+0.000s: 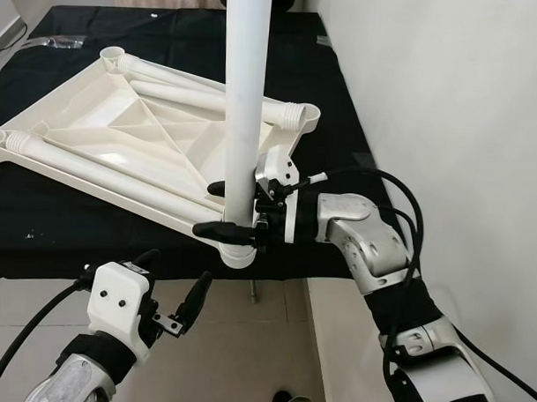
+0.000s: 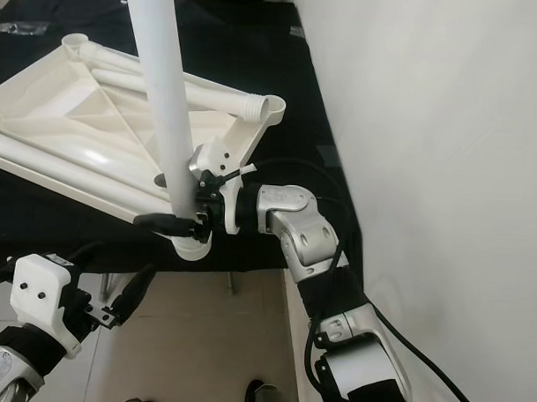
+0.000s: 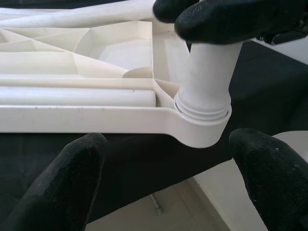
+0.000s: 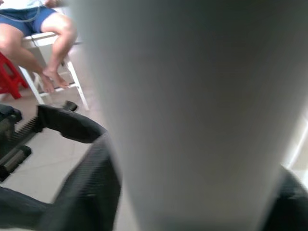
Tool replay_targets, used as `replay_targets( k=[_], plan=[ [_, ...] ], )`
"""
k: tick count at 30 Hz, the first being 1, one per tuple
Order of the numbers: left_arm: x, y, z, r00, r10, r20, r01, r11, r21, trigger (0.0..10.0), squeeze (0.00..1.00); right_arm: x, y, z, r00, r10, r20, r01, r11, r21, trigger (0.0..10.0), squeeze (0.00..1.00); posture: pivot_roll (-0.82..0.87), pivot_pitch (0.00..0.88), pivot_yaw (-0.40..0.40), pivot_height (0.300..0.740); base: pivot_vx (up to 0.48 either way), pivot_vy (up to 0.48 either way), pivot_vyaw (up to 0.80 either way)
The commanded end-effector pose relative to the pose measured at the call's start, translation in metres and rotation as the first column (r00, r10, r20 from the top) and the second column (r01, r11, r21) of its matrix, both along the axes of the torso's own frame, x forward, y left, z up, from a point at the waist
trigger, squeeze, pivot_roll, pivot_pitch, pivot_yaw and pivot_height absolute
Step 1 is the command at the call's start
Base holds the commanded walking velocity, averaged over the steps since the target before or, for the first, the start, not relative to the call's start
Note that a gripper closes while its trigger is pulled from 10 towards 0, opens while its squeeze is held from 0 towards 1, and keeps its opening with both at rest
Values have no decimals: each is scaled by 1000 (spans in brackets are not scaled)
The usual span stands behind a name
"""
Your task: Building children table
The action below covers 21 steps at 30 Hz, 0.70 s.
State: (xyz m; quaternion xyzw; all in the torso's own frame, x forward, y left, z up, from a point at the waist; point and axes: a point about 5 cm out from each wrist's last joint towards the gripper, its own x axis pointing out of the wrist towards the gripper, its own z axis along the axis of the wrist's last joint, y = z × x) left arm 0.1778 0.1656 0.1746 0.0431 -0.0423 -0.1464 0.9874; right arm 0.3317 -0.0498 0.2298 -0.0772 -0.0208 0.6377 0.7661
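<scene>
There is one white tabletop [image 1: 121, 130] lying upside down on one desk [image 1: 74, 221] with a black cover. One white leg [image 1: 246, 94] stands straight up in the near right corner socket [image 1: 236, 251]. Three more white legs lie flat inside the tabletop: one along the far edge [image 1: 202, 80], one just beside it [image 1: 179, 96], and one along the near left edge [image 1: 67, 159]. That makes four legs. There are two tools: the right tool [image 1: 226, 208] and the left tool [image 1: 173, 290]. One person's bare legs [image 4: 43, 38] are on one white chair [image 4: 53, 45]. One red stool [image 4: 9, 77] stands beside it.
</scene>
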Motion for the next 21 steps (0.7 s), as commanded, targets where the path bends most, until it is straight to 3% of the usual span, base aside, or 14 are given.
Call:
replay_targets(
  k=[1, 4, 8, 10, 12, 13, 14, 15, 16, 17, 18, 19, 21],
  plan=[
    [-3, -1, 1, 1000, 1, 0, -1, 1000, 2, 10000, 0, -1, 1, -1, 1000, 20, 1, -20, 1000, -2, 0, 0, 91, 220, -80, 740, 0, 0, 0],
    [-3, -2, 1, 1000, -1, -1, 1, 1000, 0, 10000, 0, 1, -2, -5, 1000, -18, -1, 18, 1000, -6, 0, 0, 87, 218, -79, 740, 0, 0, 0],
    [-3, -4, 1, 1000, -4, -1, 4, 1000, -3, 10000, 0, 6, -19, -16, 987, -159, -2, 159, 987, -25, 0, 0, 92, 216, -82, 740, 0, 0, 0],
    [-4, -2, 0, 1000, -2, -2, 2, 1000, -2, 10000, 0, 8, -33, -23, 936, -350, -25, 350, 937, -19, 0, 0, 82, 217, -86, 740, 0, 0, 0],
    [-4, -2, 0, 1000, -1, -3, 1, 1000, -2, 10000, 0, 7, -40, -28, 885, -464, -42, 464, 886, -14, 0, 0, 81, 217, -86, 740, 0, 0, 0],
    [-4, -2, 0, 1000, -3, -4, 3, 1000, -2, 10000, 0, 8, -51, -33, 704, -709, 45, 711, 702, -43, 0, 0, 75, 216, -85, 740, 0, 0, 0],
    [-4, -3, -1, 1000, -4, -5, 4, 1000, -3, 10000, 0, 7, -62, -35, 526, -842, 122, 850, 526, -38, 0, 0, 75, 216, -85, 740, 0, 0, 0],
    [-4, -3, -1, 1000, -6, -6, 6, 1000, -4, 10000, 0, -1, -66, -35, 408, -905, 119, 912, 411, -3, 0, 0, 72, 216, -84, 740, 0, 0, 0],
    [-3, -4, -1, 1000, -7, -6, 7, 1000, -5, 10000, 0, -9, -62, -35, 382, -917, 118, 922, 386, 14, 0, 0, 72, 216, -82, 740, 0, 0, 0],
    [-3, -4, -1, 1000, -7, -6, 7, 1000, -5, 10000, 0, -9, -62, -35, 382, -917, 118, 922, 386, 14, 0, 0, 72, 216, -82, 740, 0, 0, 0],
    [-2, -4, -1, 1000, -9, -5, 9, 1000, -6, 10000, 0, -17, -46, -34, 435, -896, 83, 898, 439, 33, 0, 0, 66, 216, -77, 740, 0, 0, 0],
    [-2, -4, -1, 1000, -9, -5, 9, 1000, -6, 10000, 0, -17, -46, -34, 435, -896, 83, 898, 439, 33, 0, 0, 66, 216, -77, 740, 0, 0, 0],
    [0, -5, -2, 1000, -14, -5, 14, 1000, -7, 10000, 0, -22, -21, -34, 495, -868, 36, 866, 497, 54, 0, 0, 62, 205, -70, 740, 0, 0, 0]
  ],
)
